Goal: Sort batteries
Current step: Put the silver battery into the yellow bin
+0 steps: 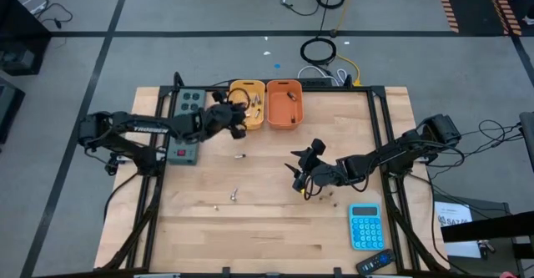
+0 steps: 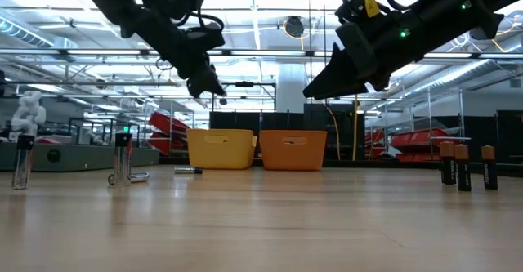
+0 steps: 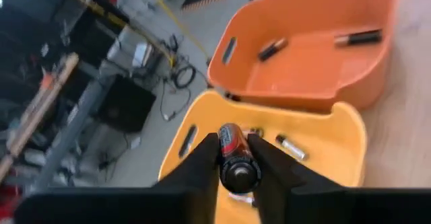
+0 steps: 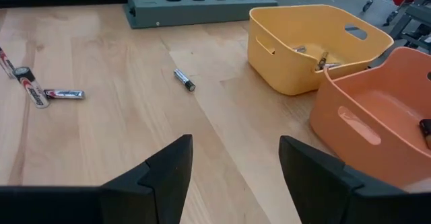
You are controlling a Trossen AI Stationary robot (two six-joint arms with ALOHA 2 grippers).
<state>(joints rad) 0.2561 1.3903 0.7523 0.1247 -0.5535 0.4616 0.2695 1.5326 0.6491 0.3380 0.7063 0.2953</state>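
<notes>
My left gripper (image 3: 236, 162) hangs above the near edge of the yellow bin (image 1: 247, 104) and is shut on a red, black and silver battery (image 3: 234, 158). The yellow bin (image 3: 323, 150) has a few batteries lying in it, and so does the orange bin (image 3: 303, 56) beside it. My right gripper (image 4: 232, 177) is open and hovers over the middle of the table (image 1: 304, 168), touching nothing. Loose batteries lie on the wood (image 1: 240, 155) (image 1: 234, 194) (image 4: 184, 80). Three dark ones stand upright (image 2: 463, 166). My left gripper pinches the battery between its two fingers (image 3: 202, 158) by its sides (image 3: 229, 143). The battery lies along the fingers, with one round end (image 3: 241, 173) facing back toward the wrist. It is lifted clear, above the yellow bin.
A grey power strip (image 1: 187, 103) with a red button sits by the left arm. A blue calculator (image 1: 365, 226) and a dark remote (image 1: 375, 263) lie at the near right. Two slim batteries stand upright near the table's left (image 2: 23, 159) (image 2: 122, 159).
</notes>
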